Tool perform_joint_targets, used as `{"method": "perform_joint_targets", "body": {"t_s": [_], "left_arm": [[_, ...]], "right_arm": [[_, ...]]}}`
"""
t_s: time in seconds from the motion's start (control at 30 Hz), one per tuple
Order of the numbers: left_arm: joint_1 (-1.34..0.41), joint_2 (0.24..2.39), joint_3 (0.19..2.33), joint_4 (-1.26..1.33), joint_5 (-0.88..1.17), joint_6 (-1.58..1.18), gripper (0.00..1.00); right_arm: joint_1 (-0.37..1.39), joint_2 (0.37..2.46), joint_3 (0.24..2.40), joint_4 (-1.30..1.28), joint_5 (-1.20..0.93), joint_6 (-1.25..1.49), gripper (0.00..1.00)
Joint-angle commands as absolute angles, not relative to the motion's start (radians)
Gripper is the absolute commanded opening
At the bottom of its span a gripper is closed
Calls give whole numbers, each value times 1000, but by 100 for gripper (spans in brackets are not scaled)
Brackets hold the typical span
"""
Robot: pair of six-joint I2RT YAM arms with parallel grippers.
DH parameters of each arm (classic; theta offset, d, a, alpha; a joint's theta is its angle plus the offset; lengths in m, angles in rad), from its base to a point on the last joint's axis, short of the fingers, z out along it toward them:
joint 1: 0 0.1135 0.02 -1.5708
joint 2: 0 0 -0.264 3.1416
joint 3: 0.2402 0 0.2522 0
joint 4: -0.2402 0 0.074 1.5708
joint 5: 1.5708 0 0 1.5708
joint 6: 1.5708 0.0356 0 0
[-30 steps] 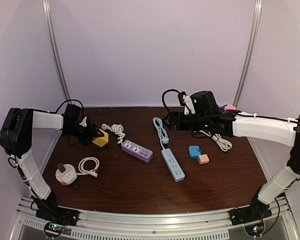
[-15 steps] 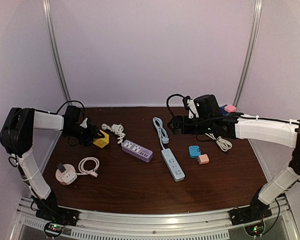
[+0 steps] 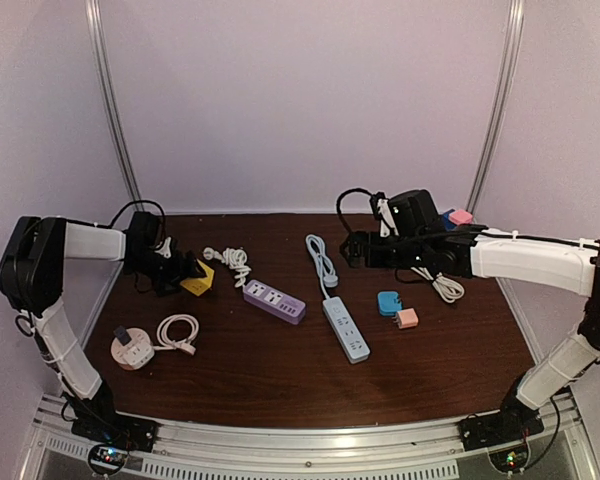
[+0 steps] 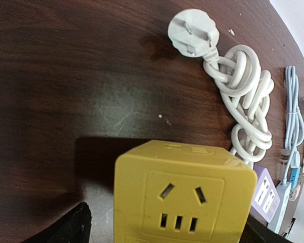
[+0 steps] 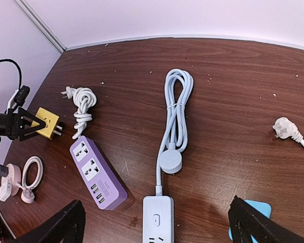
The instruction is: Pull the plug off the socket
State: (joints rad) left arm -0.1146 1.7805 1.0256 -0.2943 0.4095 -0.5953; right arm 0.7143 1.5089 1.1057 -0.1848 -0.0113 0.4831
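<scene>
Here, the left fingers (image 4: 73, 230) are spread, with the yellow socket (image 4: 185, 195) between them and one finger clear of it. The white plug (image 4: 192, 35) lies on the table (image 4: 66, 76) beyond the fingertips, apart from the socket. The right fingers (image 5: 66, 223) are spread wide above the table, holding nothing.

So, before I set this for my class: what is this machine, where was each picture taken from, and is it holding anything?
These are two robot arms bolted at the near edge of the table, each ending in a two-finger pincer. One picture looks down from above and behind; the other two come from a camera on each wrist. On the table lie a yellow cube socket, a purple power strip, a white power strip, a coiled white cable, a pink round socket and two small adapters. The left pincer stands open either side of the yellow cube socket; the right pincer hangs open above the table. Nothing is held.
</scene>
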Motion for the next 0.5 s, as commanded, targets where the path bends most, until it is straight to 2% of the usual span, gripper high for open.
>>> {"method": "perform_joint_targets", "body": {"t_s": [0.0, 0.47], "left_arm": [[-104, 1732, 1015, -334, 323, -566, 95], [-105, 1688, 1050, -385, 255, -529, 96]], "right_arm": [[707, 1488, 1101, -198, 60, 517, 100], [625, 1546, 1080, -184, 39, 622, 100]]}}
